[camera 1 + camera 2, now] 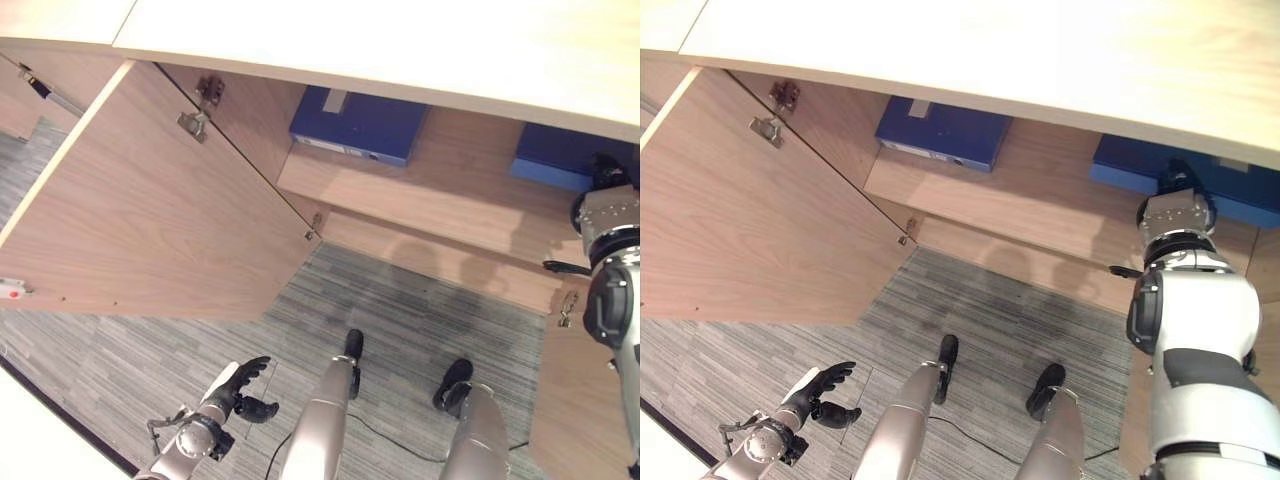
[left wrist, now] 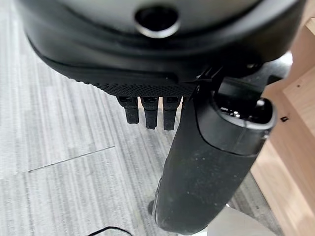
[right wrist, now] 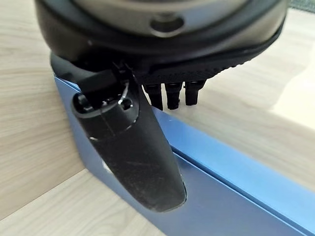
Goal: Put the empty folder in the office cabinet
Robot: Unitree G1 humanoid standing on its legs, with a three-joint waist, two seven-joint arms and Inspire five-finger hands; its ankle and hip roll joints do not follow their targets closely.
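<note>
A blue folder (image 1: 1120, 160) lies flat at the right end of the cabinet shelf (image 1: 450, 190), under the cabinet's top board. My right hand (image 1: 1177, 182) reaches in over this folder (image 3: 246, 172). In the right wrist view its thumb (image 3: 133, 147) lies against the folder's long edge and its straight fingers (image 3: 172, 96) are past the folder, over pale wood, so it is open. My left hand (image 1: 240, 385) hangs low over the carpet, open and holding nothing. A second blue folder (image 1: 355, 122) lies on the same shelf further left.
The left cabinet door (image 1: 150, 220) stands wide open and juts out over the grey carpet (image 1: 400, 300). A second door (image 1: 565, 400) stands open at the lower right. The pale top board (image 1: 400, 40) overhangs the shelf.
</note>
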